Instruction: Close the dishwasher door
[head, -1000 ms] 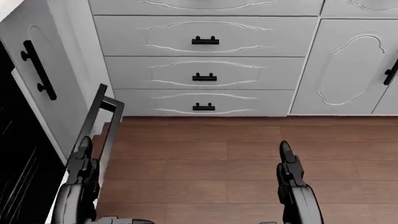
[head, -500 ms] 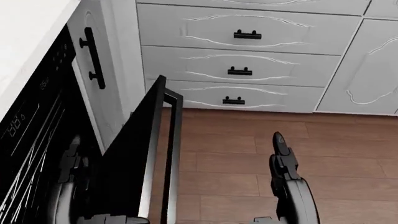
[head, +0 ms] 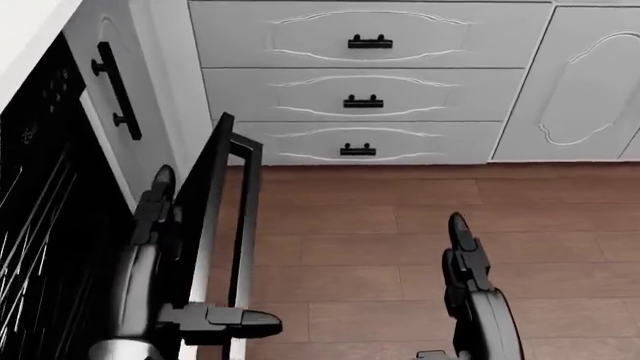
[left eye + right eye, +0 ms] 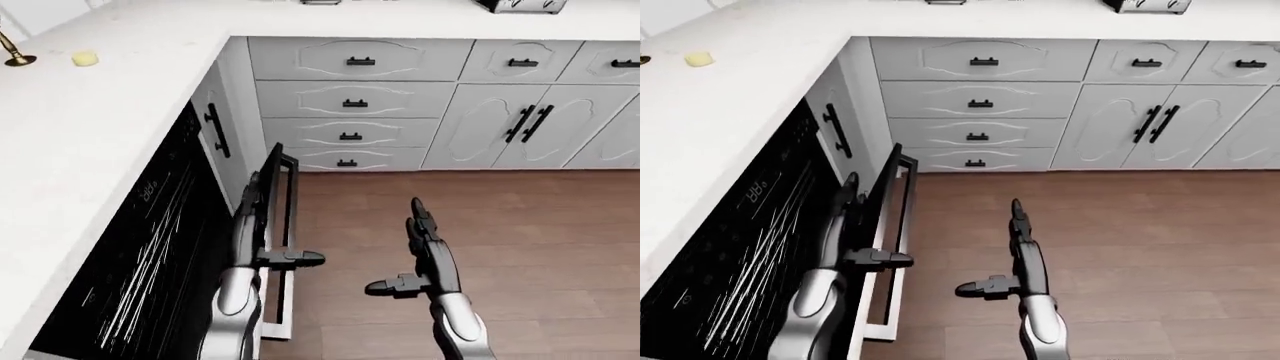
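Door (image 3: pixel 212 202): part-raised. Your left hand (image 3: pixel 160 217) reaches over its top edge, fingers spread; pushing on risks trapping it. Right hand (image 3: pixel 465 266) idle, fingers spread.

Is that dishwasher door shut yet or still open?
Still open, partway. The dishwasher door stands tilted out from the dark inside of the machine, leaving a gap, and the left hand sits above that gap.

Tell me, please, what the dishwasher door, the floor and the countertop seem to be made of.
Dishwasher door: looks like glossy black glass or plastic, flat and dark, with a thin bar handle; uncertain in a render.
Floor: brown wood planks, with visible seams and grain.
Countertop: matte white stone or laminate, faintly speckled.
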Controlling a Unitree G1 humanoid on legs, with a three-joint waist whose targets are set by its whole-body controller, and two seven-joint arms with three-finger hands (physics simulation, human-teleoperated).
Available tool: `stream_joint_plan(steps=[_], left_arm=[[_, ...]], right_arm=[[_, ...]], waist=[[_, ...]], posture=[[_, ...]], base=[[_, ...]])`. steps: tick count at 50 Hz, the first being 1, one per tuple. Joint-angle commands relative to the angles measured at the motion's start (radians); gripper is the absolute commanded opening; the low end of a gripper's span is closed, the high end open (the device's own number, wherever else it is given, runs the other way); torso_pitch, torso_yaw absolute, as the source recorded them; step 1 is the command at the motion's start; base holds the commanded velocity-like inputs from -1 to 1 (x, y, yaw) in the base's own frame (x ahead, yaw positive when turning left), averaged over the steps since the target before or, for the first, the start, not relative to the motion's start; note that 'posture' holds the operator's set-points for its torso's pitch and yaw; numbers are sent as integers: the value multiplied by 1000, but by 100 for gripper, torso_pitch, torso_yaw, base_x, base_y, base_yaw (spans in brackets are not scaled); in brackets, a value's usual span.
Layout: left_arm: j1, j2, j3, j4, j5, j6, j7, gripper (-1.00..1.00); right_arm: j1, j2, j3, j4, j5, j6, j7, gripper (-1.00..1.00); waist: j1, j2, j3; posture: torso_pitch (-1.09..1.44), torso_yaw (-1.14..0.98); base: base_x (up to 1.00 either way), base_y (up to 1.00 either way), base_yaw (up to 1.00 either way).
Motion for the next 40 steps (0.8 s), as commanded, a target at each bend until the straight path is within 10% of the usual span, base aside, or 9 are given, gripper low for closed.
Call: stream_joint_plan(steps=[1, 3, 19, 40], left_arm=[[-28, -8, -16, -52, -3, 19, 4, 100], [-110, -44, -56, -83, -5, 127, 24, 100], [-184, -126, -141, 112, -3, 98, 53, 100], [-474, -124, 41, 1446, 24, -673, 71, 100]], right_arm=[[-12, -6, -12, -43, 1, -25, -4, 100], [-14, -6, -12, -40, 3, -25, -1, 100], [-1, -8, -20, -56, 11, -26, 3, 100], [10, -5, -14, -93, 7, -12, 3, 100]], waist=[[0, -4, -14], [0, -50, -21], [-33, 6, -35], [-30, -15, -55]], posture=[[0, 0], [0, 0], [0, 0], [0, 0]], base=[[0, 0, 0], [0, 0, 0], [0, 0, 0], [0, 0, 0]])
